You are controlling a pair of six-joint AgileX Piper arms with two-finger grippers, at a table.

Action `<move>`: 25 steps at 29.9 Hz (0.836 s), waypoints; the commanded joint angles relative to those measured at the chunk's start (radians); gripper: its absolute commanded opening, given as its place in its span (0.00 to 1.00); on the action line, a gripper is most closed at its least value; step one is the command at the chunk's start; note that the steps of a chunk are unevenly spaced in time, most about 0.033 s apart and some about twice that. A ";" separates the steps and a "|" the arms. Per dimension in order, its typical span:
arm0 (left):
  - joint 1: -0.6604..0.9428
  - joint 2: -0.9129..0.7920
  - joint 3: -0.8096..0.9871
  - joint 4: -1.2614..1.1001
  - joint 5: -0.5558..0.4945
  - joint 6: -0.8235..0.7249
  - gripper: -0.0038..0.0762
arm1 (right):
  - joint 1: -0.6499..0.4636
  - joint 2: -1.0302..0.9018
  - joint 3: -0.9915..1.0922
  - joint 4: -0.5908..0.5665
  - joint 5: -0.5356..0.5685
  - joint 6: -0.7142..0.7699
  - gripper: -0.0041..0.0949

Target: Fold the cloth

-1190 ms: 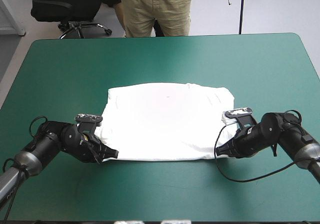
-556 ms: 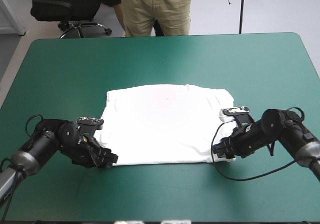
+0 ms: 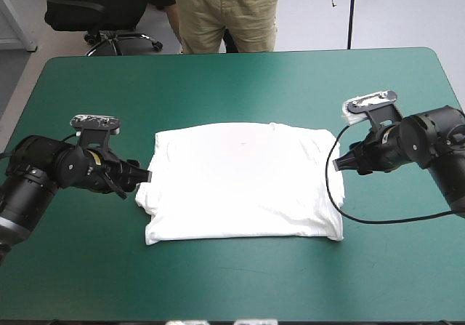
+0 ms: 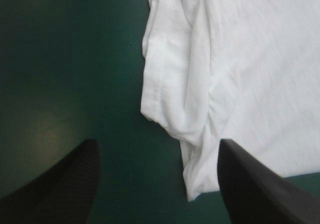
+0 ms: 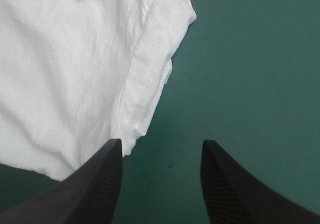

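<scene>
high view: the teal-green table [image 3: 240, 78] is seen covered at its middle by the white t-shirt [image 3: 240, 183], laid flat and folded, with the left gripper [image 3: 139, 176] and right gripper [image 3: 340, 162], fingers held apart, set just beside its opposite side edges.

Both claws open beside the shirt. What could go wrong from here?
1. The T-shirt is bunched in loose layers ahead of the left claw; a pinch there may catch only the top layer.
2. The right claw is raised well above the shirt's folded side edge; coming down and closing there may miss it or grab a sliver, skewing the fold.
</scene>
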 commanded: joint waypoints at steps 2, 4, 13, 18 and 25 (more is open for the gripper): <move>0.055 0.054 -0.040 -0.023 -0.021 -0.004 0.66 | -0.008 -0.028 -0.041 -0.006 -0.036 0.002 0.52; 0.091 0.094 -0.040 -0.052 -0.021 0.011 0.66 | -0.008 -0.026 -0.041 -0.003 -0.036 0.002 0.52; 0.145 0.269 -0.035 -0.116 -0.016 0.099 0.66 | -0.008 -0.026 -0.041 -0.003 -0.040 0.002 0.52; 0.145 0.321 0.043 -0.116 -0.070 0.097 0.62 | -0.008 -0.026 -0.041 -0.003 -0.040 0.002 0.52; 0.145 0.331 0.137 -0.116 -0.178 0.097 0.55 | -0.008 -0.026 -0.041 -0.003 -0.040 0.002 0.52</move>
